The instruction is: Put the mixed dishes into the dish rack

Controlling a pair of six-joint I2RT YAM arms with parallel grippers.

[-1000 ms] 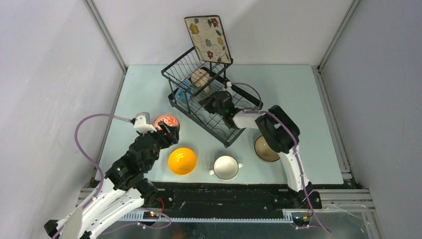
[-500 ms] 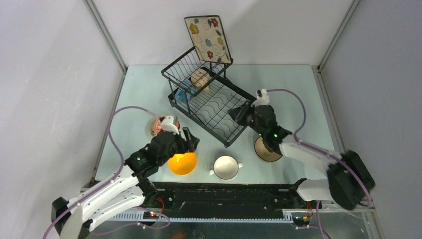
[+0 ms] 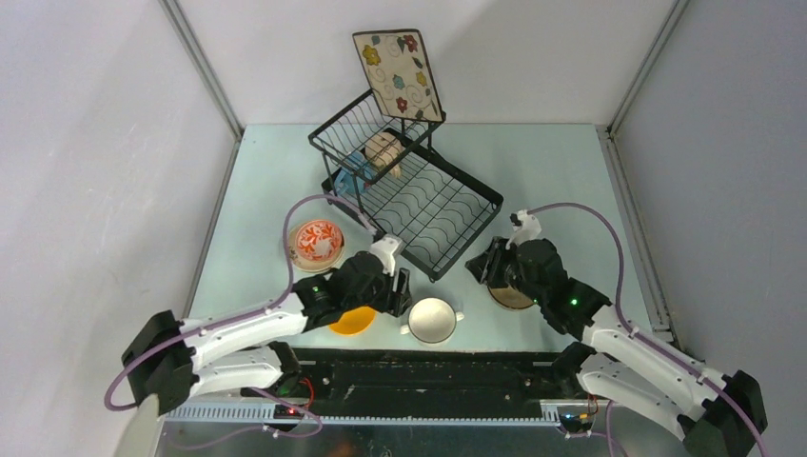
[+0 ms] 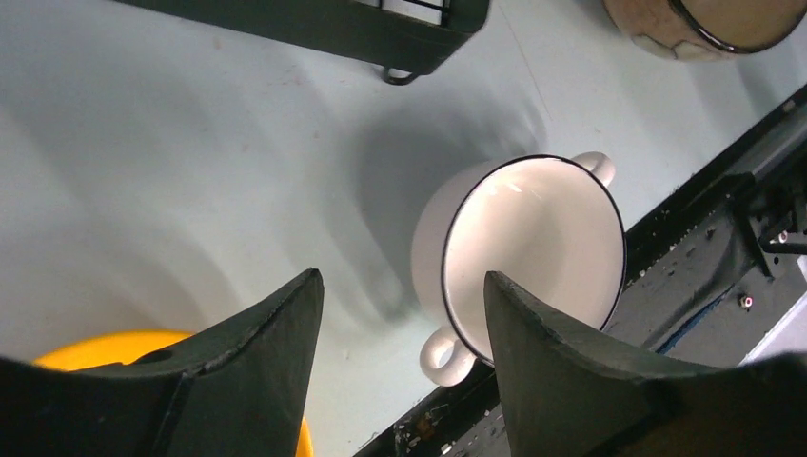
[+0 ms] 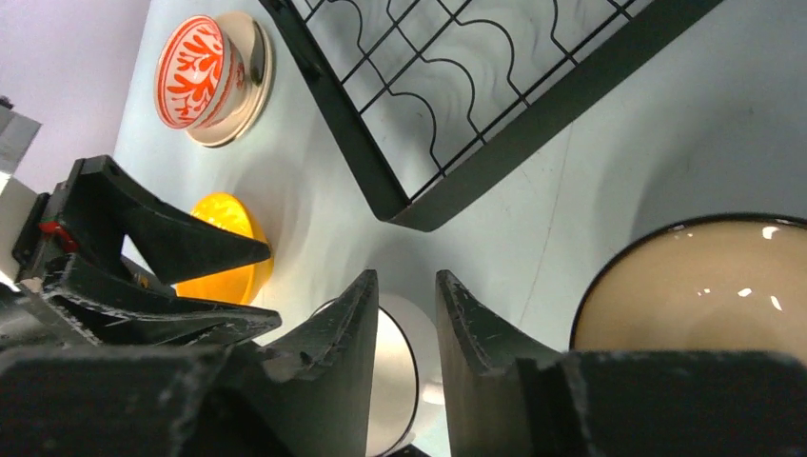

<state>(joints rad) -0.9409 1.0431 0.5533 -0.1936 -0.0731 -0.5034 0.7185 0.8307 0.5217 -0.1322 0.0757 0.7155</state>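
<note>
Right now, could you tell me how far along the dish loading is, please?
Done: the square floral plate, blue mug and beige mug are in the dish rack. In hand: nothing; the left pincer hangs open by the white two-handled bowl, and the right pincer is empty by the tan bowl. Left: those two, the orange-yellow bowl, and the red-patterned bowl on its cream round plate.

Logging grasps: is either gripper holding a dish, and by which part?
Nothing is held. The left gripper is open near the white two-handled bowl; the right gripper is slightly open, empty.
</note>
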